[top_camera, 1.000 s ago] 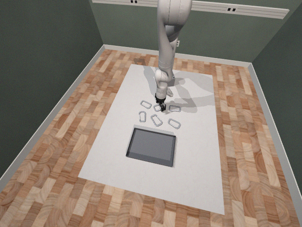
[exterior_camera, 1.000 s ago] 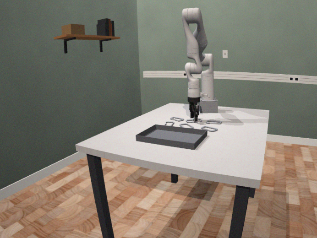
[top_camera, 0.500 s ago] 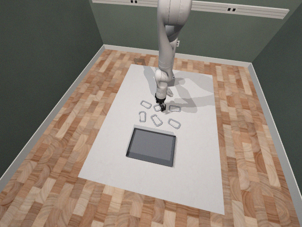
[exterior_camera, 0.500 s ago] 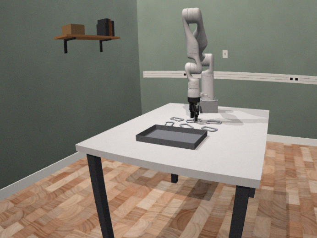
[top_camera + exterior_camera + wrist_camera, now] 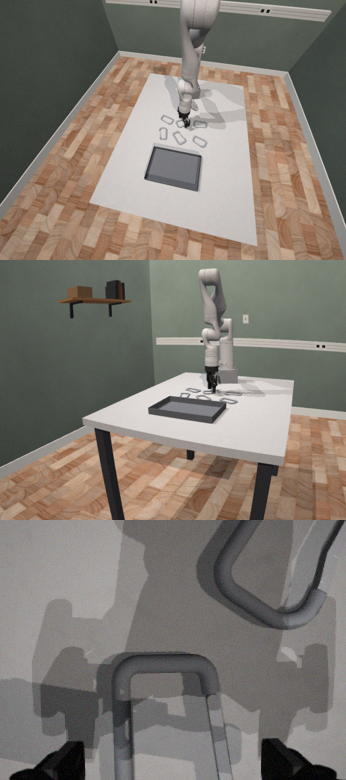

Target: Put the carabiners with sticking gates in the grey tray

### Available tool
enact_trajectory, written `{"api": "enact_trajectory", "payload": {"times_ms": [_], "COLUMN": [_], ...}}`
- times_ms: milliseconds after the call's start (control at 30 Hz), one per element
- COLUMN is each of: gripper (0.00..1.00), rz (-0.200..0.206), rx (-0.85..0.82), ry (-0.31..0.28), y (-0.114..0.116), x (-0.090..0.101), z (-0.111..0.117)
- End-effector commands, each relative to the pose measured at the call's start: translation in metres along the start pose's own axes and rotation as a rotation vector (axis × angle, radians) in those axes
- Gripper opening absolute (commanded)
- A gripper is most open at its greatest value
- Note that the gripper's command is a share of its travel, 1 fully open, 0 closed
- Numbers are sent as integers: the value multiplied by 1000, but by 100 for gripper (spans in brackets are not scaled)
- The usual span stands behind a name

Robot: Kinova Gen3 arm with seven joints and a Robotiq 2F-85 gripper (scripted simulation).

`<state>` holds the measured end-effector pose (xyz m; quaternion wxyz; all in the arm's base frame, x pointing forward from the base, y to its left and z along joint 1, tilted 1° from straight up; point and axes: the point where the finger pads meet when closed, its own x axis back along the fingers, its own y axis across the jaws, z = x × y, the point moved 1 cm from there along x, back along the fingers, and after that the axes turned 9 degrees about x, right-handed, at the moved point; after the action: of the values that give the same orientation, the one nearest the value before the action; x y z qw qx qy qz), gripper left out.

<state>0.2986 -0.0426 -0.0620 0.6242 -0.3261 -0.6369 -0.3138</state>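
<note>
My gripper (image 5: 185,122) (image 5: 211,389) (image 5: 173,760) is open, low over the back middle carabiner (image 5: 177,123) (image 5: 167,663). Its fingers stand apart on either side of that carabiner. In the wrist view its gate, on the right side, lines up with the frame's upper end; its lower end is out of view. Other grey carabiners lie flat at the back left (image 5: 165,122), back right (image 5: 200,127), front left (image 5: 166,133), front middle (image 5: 175,139) and front right (image 5: 197,143). The grey tray (image 5: 172,183) (image 5: 181,416) is empty.
The tray stands in front of the carabiners on the white table (image 5: 223,195) (image 5: 251,433). Part of another carabiner (image 5: 225,575) shows at the upper right of the wrist view. The robot's base (image 5: 227,376) is at the back of the table.
</note>
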Motion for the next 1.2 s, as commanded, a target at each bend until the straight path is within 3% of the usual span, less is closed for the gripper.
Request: {"api": "enact_trajectory", "payload": {"times_ms": [0,133,1100,1133,1167], "gripper": [100,100,100,100,100], "rz": [1,1,11,9,9], "rx": [-6,-6,1,1,1], "ry": [5,5,14,13,13], "y": [1,1,-2,16,16], "x": [70,82,77,122,122], "z": [0,0,4,-13,-13]}}
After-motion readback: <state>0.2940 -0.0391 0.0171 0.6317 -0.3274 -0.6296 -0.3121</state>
